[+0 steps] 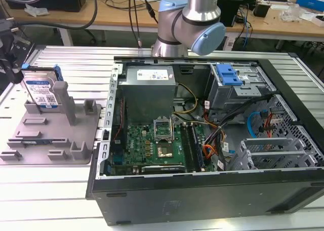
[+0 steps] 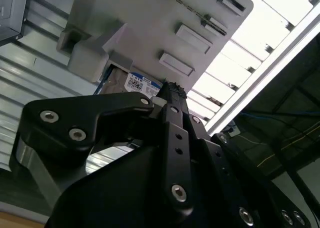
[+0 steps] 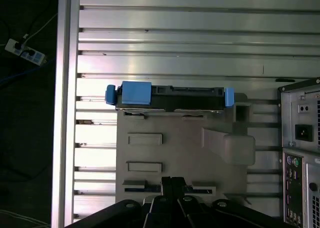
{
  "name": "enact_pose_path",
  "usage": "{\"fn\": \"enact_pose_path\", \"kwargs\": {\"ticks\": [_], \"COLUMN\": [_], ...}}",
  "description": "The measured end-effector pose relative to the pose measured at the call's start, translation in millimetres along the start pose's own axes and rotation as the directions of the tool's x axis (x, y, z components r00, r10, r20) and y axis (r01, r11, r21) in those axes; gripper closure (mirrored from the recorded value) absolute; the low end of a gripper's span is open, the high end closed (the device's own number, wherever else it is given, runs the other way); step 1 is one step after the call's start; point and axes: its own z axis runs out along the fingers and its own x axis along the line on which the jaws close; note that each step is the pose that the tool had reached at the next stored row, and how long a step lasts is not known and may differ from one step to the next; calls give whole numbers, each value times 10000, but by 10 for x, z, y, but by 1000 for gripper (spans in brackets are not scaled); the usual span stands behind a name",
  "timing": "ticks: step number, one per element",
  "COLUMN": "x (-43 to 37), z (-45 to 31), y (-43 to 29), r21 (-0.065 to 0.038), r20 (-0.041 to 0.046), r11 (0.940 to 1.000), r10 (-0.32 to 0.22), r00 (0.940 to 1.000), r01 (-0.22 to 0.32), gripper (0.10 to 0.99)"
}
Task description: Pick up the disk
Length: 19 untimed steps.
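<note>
The disk (image 1: 40,91) stands on edge at the back of the grey fixture (image 1: 50,140), its blue-and-white label facing the front. In the first wrist view the disk (image 3: 170,98) is seen edge-on, with blue frame pieces at both ends. My black gripper (image 1: 14,74) hangs at the exterior view's left edge, just beside and above the disk. In the first wrist view my gripper (image 3: 172,182) is over the fixture (image 3: 185,153), apart from the disk, with its fingers together on nothing. The second wrist view shows a corner of the disk's label (image 2: 140,83) past a finger (image 2: 172,95).
An open computer case (image 1: 202,140) stands to the exterior view's right of the fixture, with a blue drive-bay latch (image 1: 228,75) inside. Its rear panel (image 3: 300,153) is near the fixture. Upright posts (image 1: 63,97) rise beside the disk. The slatted table's edge (image 3: 67,88) is close.
</note>
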Motion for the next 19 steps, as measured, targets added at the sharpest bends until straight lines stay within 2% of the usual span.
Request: {"fn": "enact_pose_path", "kwargs": {"ticks": [2, 6, 7, 11, 13, 14, 16, 17, 18, 19], "x": [0, 0, 0, 0, 0, 0, 0, 0, 0, 0], "z": [1, 2, 3, 4, 6, 7, 8, 8, 9, 10], "y": [0, 0, 0, 0, 0, 0, 0, 0, 0, 0], "r21": [-2, -4, -6, -12, -16, -22, -29, -31, -35, -38], "r20": [-27, -58, -71, -100, -115, -129, -149, -155, -165, -170], "r11": [9972, 9885, 9828, 9655, 9541, 9413, 9214, 9152, 9037, 8951], "r10": [-749, -1512, -1849, -2604, -2996, -3377, -3885, -4030, -4282, -4459], "r00": [9972, 9885, 9827, 9655, 9540, 9412, 9213, 9151, 9035, 8949], "r01": [749, 1512, 1849, 2604, 2996, 3377, 3885, 4030, 4282, 4459], "gripper": [980, 980, 980, 980, 980, 980, 980, 980, 973, 918]}}
